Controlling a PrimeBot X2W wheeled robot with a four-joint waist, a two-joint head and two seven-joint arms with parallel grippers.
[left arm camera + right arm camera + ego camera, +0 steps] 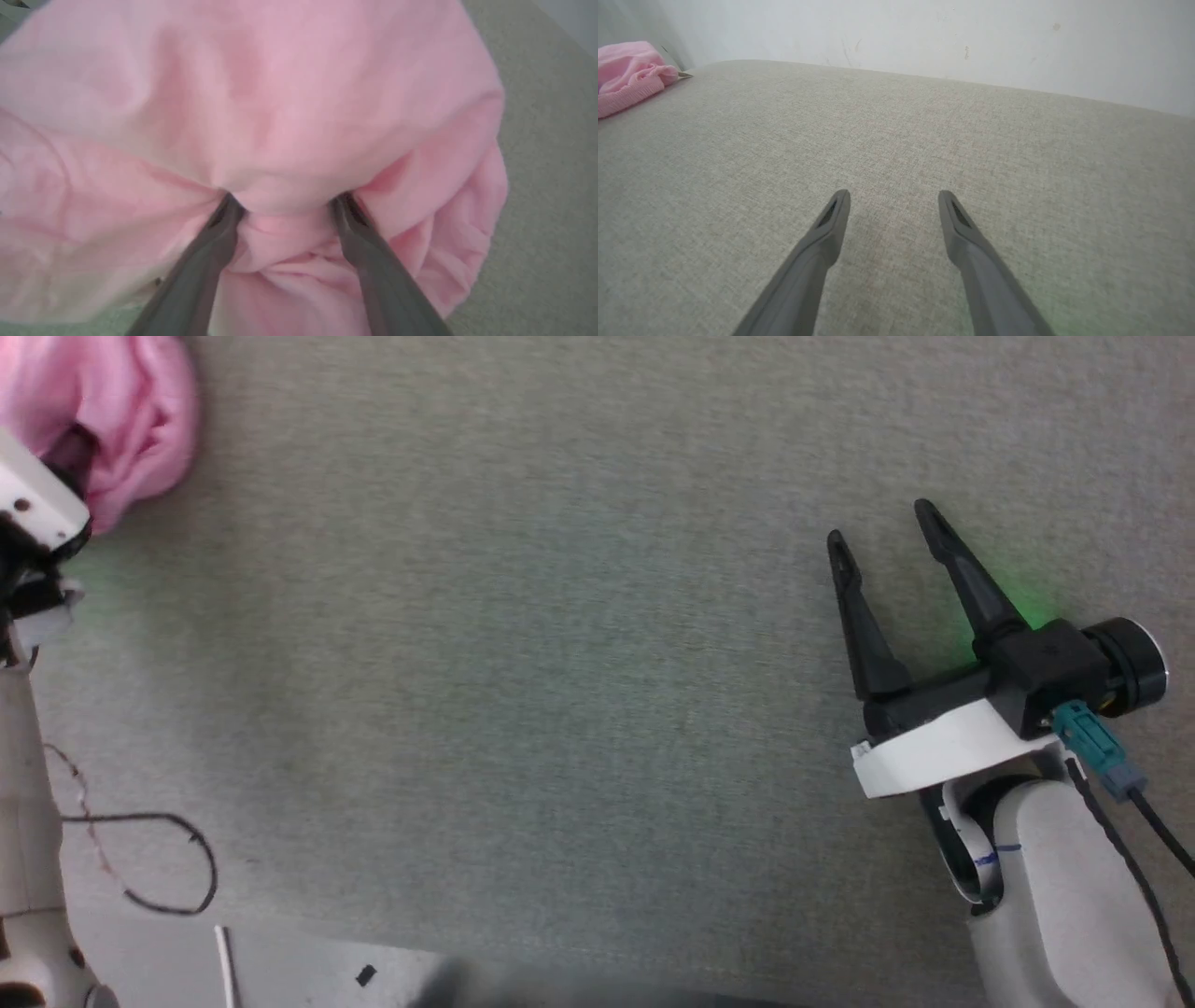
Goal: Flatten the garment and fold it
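Observation:
The garment (126,406) is a bunched heap of light pink cloth at the far left of the grey surface. In the left wrist view the garment (280,93) is right in front of the camera. My left gripper (286,201) is open, its fingertips pushed into the cloth with a small fold bulging between them. From the head view, the left arm's white wrist housing (33,504) sits against the heap and its fingers are hidden. My right gripper (879,525) is open over bare surface far to the right, also open in its own view (894,196), where the garment (628,74) lies at the far left.
The grey woven surface (560,663) stretches wide between the two arms. A black cable loop (173,868) lies near the left arm's base. A pale strip (308,971) runs along the near edge. A white wall (924,32) rises behind the far edge.

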